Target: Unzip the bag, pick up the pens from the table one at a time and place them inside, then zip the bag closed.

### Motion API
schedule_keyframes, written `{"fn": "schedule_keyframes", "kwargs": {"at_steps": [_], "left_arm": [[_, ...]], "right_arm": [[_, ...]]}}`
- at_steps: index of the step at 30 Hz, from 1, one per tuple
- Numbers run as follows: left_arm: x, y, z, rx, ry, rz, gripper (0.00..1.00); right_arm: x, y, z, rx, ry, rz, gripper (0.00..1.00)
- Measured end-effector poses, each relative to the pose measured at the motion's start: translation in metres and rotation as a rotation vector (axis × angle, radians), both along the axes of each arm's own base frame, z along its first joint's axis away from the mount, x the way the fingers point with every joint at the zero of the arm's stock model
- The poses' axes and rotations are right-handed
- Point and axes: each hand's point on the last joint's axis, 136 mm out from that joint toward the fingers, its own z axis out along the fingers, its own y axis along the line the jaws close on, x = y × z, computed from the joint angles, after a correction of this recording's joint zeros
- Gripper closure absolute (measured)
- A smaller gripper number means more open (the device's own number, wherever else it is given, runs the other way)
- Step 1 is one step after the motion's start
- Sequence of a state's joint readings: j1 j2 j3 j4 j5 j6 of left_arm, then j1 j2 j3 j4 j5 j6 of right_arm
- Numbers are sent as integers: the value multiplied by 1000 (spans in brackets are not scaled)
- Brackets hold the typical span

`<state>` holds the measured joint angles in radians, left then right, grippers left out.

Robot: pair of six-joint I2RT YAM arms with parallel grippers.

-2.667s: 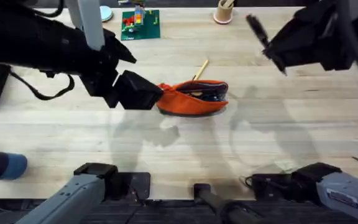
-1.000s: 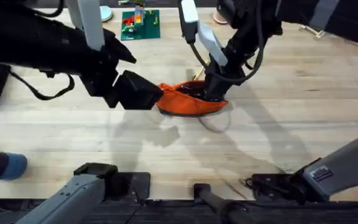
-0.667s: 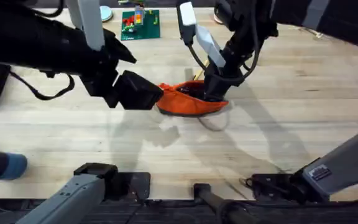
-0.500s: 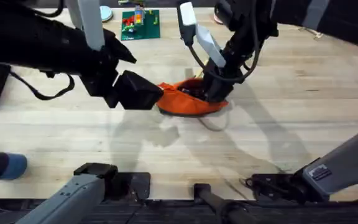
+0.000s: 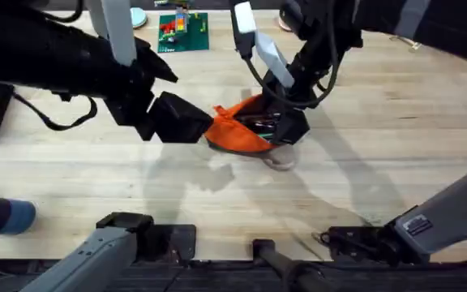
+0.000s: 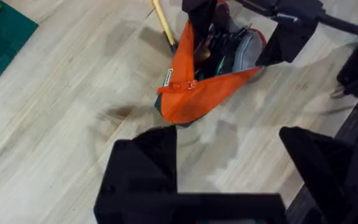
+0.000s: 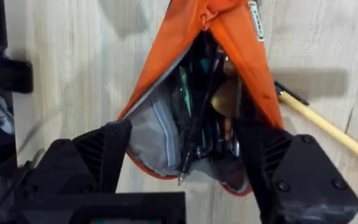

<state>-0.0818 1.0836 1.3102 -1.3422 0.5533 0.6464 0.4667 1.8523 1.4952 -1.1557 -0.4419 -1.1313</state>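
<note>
An orange bag [image 6: 207, 84] lies unzipped on a pale wooden desk [image 6: 73, 93], its mouth gaping with dark items inside. A yellow-tan pen [image 6: 163, 23] lies on the desk touching it. The other arm's black pincer [image 6: 244, 25] reaches into the opening. The left pincer [image 6: 229, 165] hovers apart from the bag, fingers spread.

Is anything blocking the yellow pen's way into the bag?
Yes. The right gripper is at the bag's open mouth, fingers spread over it. The yellow pen lies on the table just behind the bag, touching it. The black pen already lies in the opening. The left gripper is open, short of the bag's end.
</note>
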Motion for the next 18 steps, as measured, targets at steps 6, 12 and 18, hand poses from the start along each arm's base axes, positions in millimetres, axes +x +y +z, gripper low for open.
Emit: {"fn": "schedule_keyframes", "kwargs": {"at_steps": [6,12,18], "left_arm": [[0,0,0,0,0,0,6],[0,0,0,0,0,0,6],[0,0,0,0,0,0,5]], "right_arm": [[3,2,5,-10,17,-66,6],[12,6,33,-8,17,-154,6],[22,6,75,9,1,-256,6]]}}
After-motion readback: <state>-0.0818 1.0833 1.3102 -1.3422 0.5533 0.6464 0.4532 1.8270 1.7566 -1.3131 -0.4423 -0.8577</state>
